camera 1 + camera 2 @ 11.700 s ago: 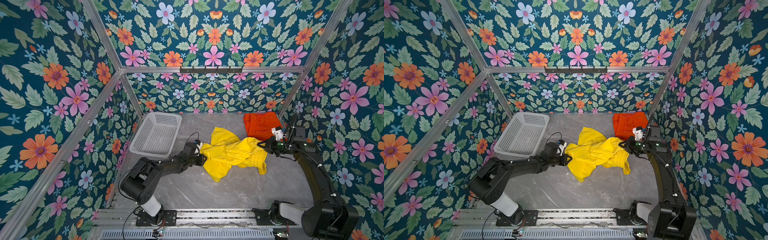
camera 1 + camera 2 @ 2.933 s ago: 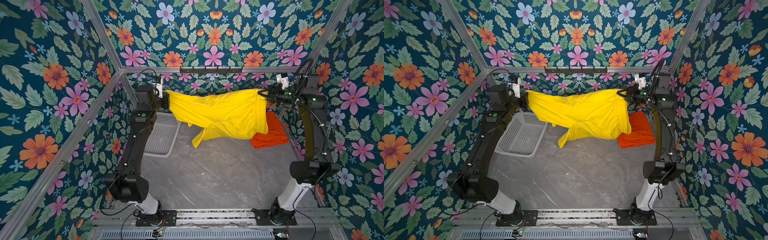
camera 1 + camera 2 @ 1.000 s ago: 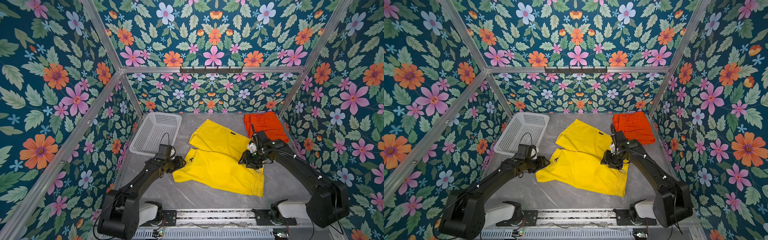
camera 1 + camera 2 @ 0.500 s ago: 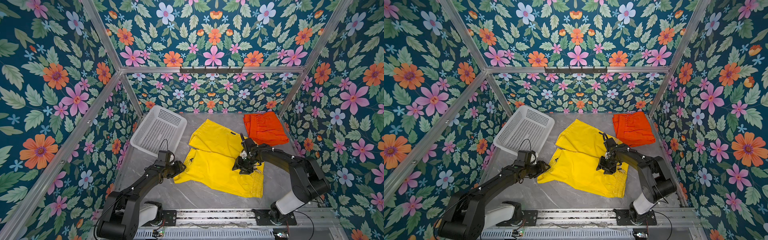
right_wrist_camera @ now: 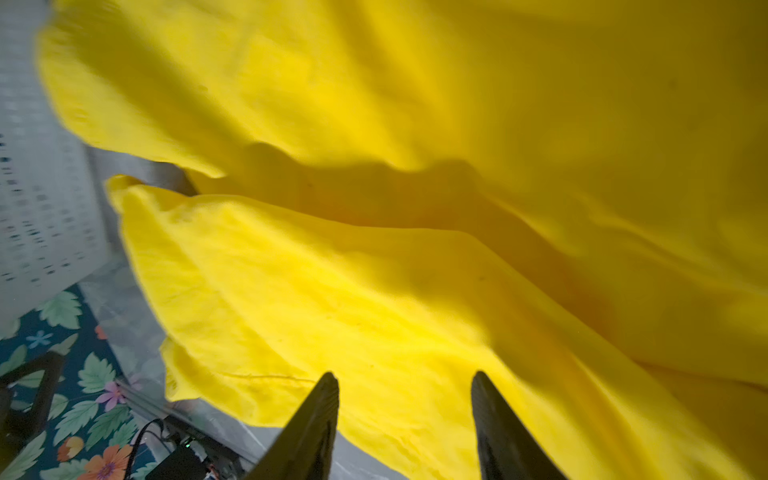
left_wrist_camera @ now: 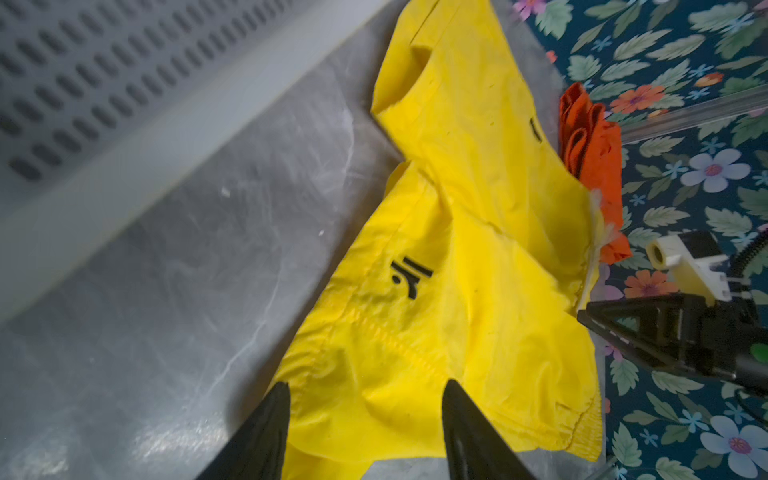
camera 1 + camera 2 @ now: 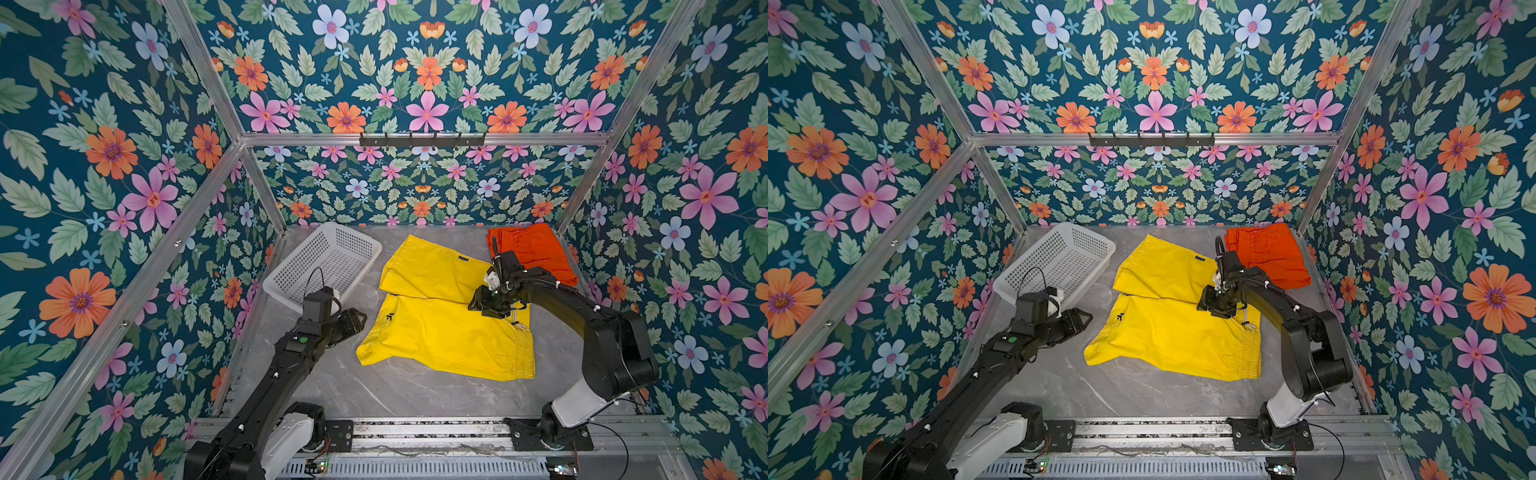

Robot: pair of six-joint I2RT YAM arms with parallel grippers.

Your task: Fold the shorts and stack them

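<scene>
Yellow shorts (image 7: 440, 336) flat, centre — orange shorts (image 7: 536, 253) back R corner, basket (image 7: 328, 262) L.

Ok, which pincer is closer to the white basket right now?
Left. The left pincer is just in front of the basket, at the yellow shorts' hem; the right pincer is across the yellow shorts, near their waistband.

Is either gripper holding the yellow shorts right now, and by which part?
Nothing is held. The left gripper is open at a leg hem of the yellow shorts; the right gripper is open above their middle, near the waistband.
</scene>
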